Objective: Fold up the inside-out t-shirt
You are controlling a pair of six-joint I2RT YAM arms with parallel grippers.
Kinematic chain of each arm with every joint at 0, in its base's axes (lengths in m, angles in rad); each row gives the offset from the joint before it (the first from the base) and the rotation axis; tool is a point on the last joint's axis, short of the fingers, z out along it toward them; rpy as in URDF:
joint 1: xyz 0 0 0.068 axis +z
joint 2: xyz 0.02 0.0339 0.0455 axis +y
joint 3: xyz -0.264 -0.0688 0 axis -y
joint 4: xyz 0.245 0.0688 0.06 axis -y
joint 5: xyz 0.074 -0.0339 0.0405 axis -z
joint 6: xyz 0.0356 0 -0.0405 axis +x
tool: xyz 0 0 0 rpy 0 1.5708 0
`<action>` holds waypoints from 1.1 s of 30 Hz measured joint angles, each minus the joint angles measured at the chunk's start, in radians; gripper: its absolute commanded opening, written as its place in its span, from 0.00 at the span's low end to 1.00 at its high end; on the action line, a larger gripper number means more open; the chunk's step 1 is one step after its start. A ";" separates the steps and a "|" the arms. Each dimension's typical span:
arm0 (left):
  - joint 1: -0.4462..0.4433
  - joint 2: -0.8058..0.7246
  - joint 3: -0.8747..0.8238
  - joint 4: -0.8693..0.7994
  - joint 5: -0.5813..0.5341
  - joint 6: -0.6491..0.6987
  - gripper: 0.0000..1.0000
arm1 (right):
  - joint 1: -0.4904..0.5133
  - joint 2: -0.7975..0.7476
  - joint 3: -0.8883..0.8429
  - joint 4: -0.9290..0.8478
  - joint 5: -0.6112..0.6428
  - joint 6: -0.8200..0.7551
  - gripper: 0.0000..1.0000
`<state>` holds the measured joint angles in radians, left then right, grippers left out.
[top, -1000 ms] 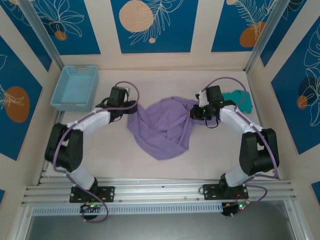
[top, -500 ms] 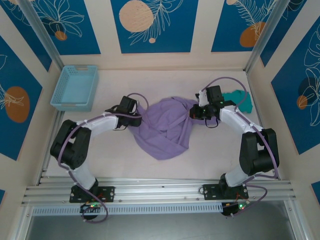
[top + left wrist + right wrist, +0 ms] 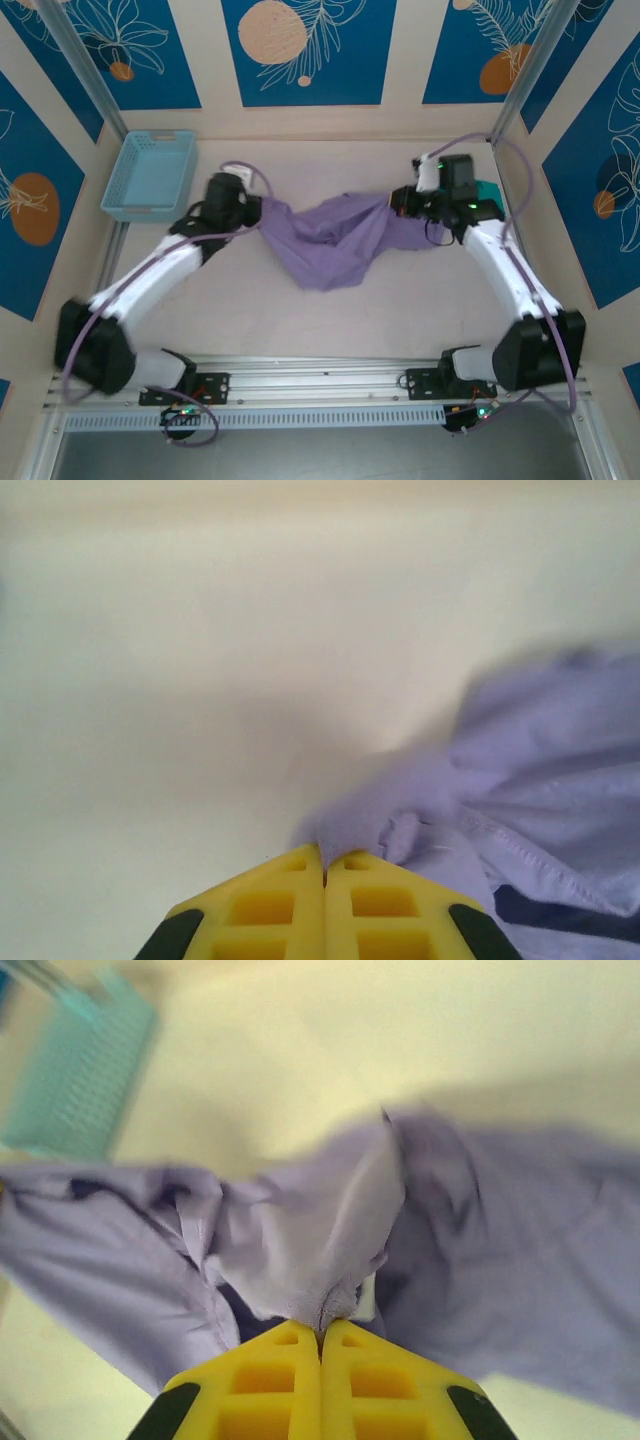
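Between the clenched left gripper (image 3: 256,212) and right gripper (image 3: 401,201), the inside-out t-shirt (image 3: 335,245) spans, one edge pinched in each.

T-shirt (image 3: 335,240) spans between left pincer (image 3: 262,212) and right pincer (image 3: 400,200), basket (image 3: 150,180) behind-left.

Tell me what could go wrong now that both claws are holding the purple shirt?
1. The left claw and right claw each pinch only a small bunch of the purple t-shirt at their tips, so the thin cloth might slip free.
2. The t-shirt is bunched and twisted between them, so it may end up crumpled instead of flat.
3. The right arm is close beside the teal garment and might drag it along.
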<state>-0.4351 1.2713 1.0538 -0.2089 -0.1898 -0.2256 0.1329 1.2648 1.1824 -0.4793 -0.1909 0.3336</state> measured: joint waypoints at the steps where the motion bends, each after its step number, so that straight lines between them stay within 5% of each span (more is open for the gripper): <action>1: 0.012 -0.069 0.020 0.000 0.003 0.000 0.00 | -0.010 -0.040 0.042 -0.001 0.003 0.006 0.00; 6: 0.047 -0.276 0.255 0.006 0.005 0.001 0.00 | -0.031 -0.229 0.291 -0.015 0.045 0.015 0.00; 16: 0.047 -0.286 0.416 -0.023 -0.053 0.062 0.00 | -0.032 -0.364 0.453 -0.090 0.118 -0.011 0.00; 25: 0.168 0.054 0.443 -0.050 -0.045 0.067 0.00 | -0.061 -0.150 0.371 -0.027 0.156 -0.023 0.00; 33: 0.299 0.452 1.081 -0.175 0.090 0.018 0.00 | -0.134 0.228 0.758 0.003 0.126 0.018 0.00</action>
<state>-0.1364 1.7237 2.1349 -0.3840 -0.0994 -0.2073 -0.0006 1.4925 1.9404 -0.4759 -0.0650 0.3511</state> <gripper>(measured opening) 0.045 0.061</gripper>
